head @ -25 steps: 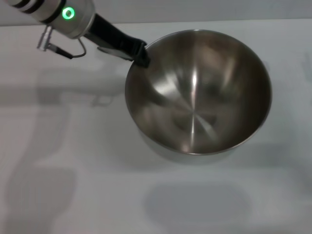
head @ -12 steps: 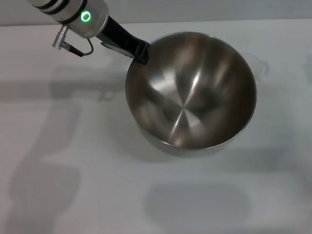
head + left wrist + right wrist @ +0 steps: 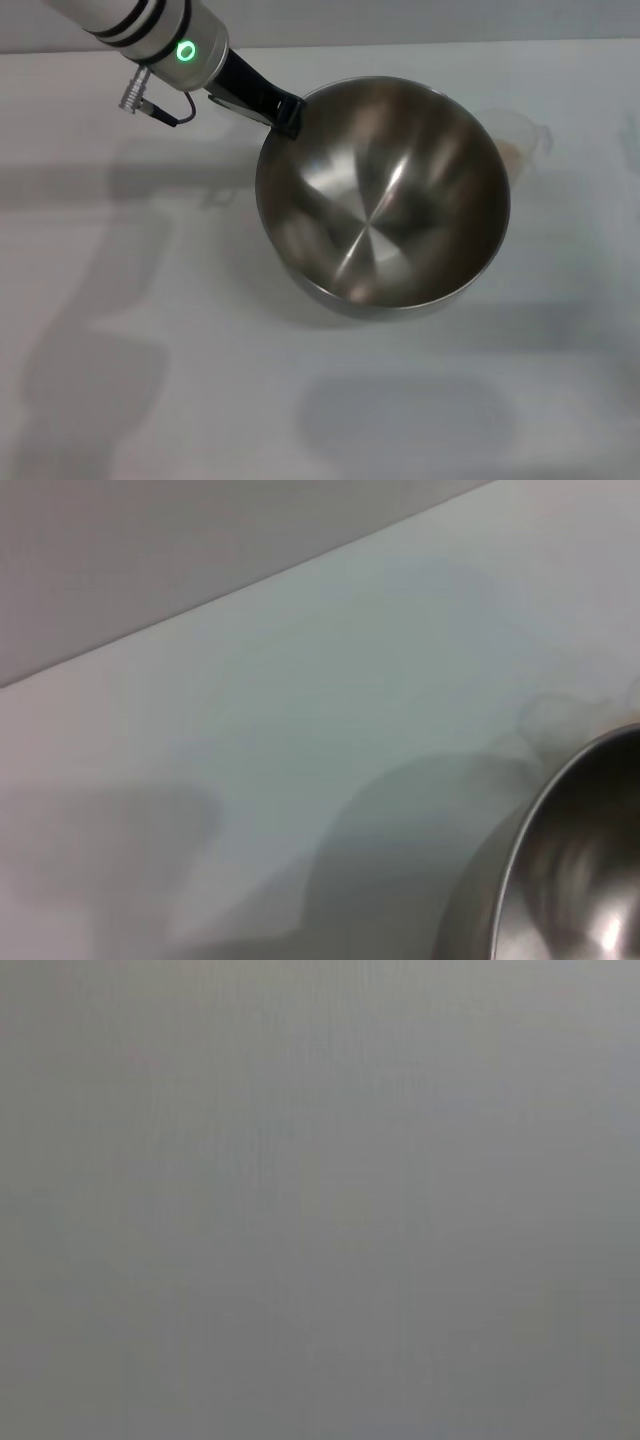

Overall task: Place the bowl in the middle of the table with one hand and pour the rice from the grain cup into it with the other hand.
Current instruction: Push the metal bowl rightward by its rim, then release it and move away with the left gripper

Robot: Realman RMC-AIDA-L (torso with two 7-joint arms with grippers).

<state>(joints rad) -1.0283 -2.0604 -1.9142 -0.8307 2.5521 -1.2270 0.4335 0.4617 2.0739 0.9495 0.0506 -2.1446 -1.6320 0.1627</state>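
The shiny steel bowl (image 3: 385,200) fills the middle of the head view, tilted and held over the white table (image 3: 150,330). My left gripper (image 3: 288,113) is shut on the bowl's far-left rim. The bowl's rim also shows in the left wrist view (image 3: 575,870). The clear grain cup (image 3: 522,138) peeks out behind the bowl's right rim, with pale rice (image 3: 511,153) inside it. My right gripper is out of view, and the right wrist view shows only a plain grey surface.
The left arm (image 3: 150,35) reaches in from the top left. The bowl's shadow (image 3: 400,415) lies on the table just beneath it.
The left arm has shifted to the right and the bowl has shrunk in view and drawn leftward. This has uncovered the grain cup at the bowl's right.
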